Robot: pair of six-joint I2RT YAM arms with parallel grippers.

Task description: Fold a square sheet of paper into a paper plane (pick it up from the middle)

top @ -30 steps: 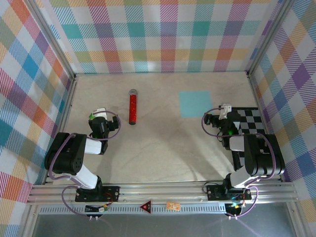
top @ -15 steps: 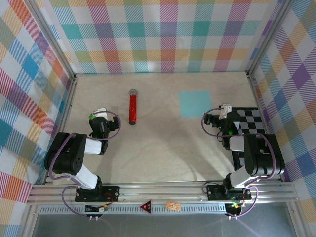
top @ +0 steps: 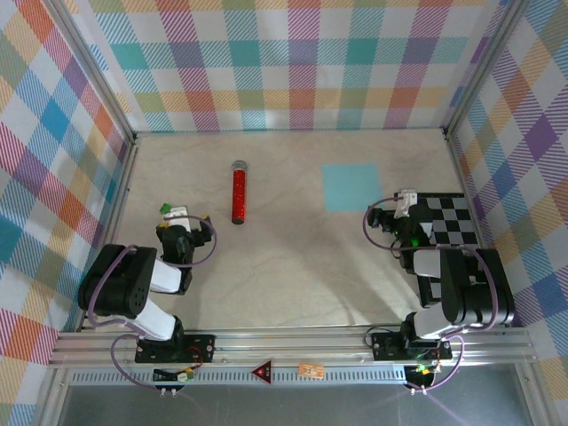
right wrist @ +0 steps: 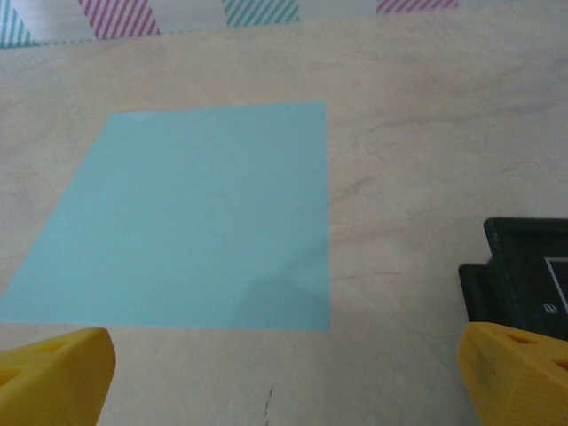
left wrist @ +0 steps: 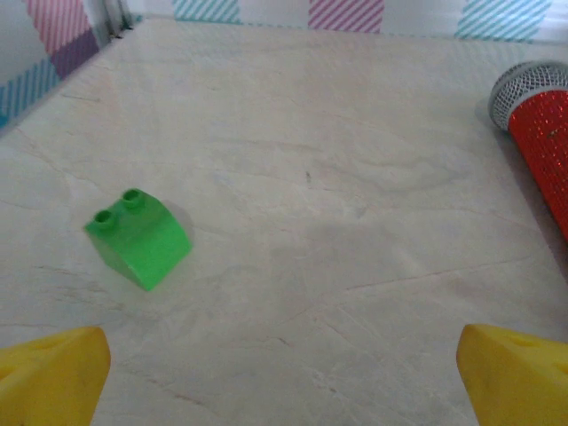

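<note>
Right wrist: pincer (right wrist: 284,377) spread wide, empty.

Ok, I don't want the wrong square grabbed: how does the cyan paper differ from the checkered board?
The square sheet of paper is plain light cyan; the checkered board has black and white squares. The paper lies fully in the open; the board sits by the right wall, partly hidden under the right arm. Both lie flat on the table, apart and untouched.

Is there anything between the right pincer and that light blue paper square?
Nothing: the right wrist view shows bare tabletop between the right pincer and the square sheet of paper.
</note>
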